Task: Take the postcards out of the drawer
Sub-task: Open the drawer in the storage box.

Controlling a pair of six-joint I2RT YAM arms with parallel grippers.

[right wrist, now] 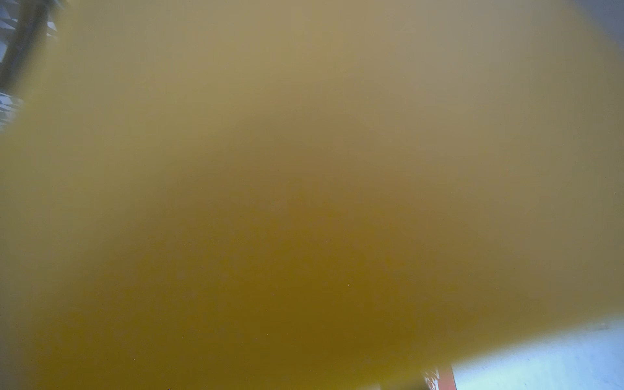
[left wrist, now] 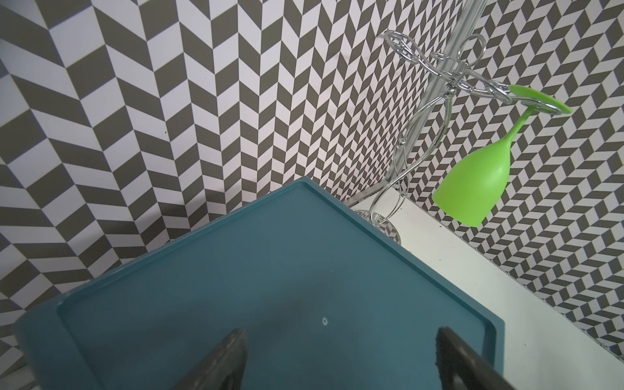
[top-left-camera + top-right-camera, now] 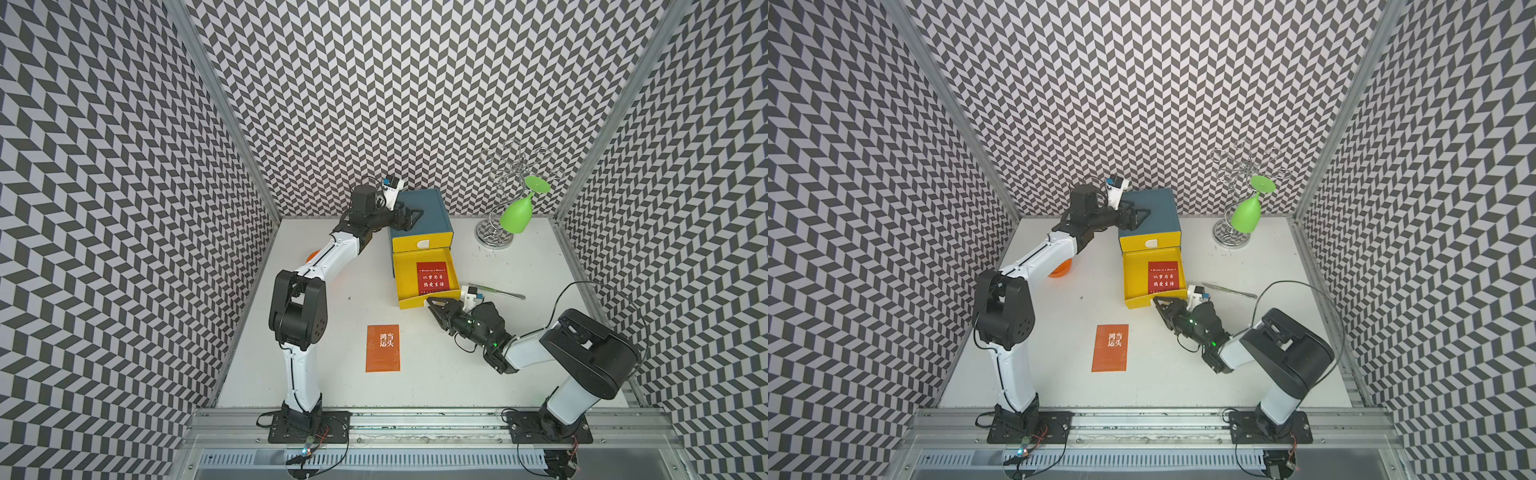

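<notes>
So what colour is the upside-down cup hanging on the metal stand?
The cup is bright green. The left wrist view shows it best.

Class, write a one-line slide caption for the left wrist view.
Open left hand over the teal cabinet; beyond it, a green goblet hangs upside down from a chrome rack.

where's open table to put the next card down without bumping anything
Widest bare patch: the table between the orange postcard and the right arm. Also free: the strip between the left arm and the open drawer. Crowded: the drawer's front corner, where the right gripper and table knife sit close, and the far corner by the glass rack.
</notes>
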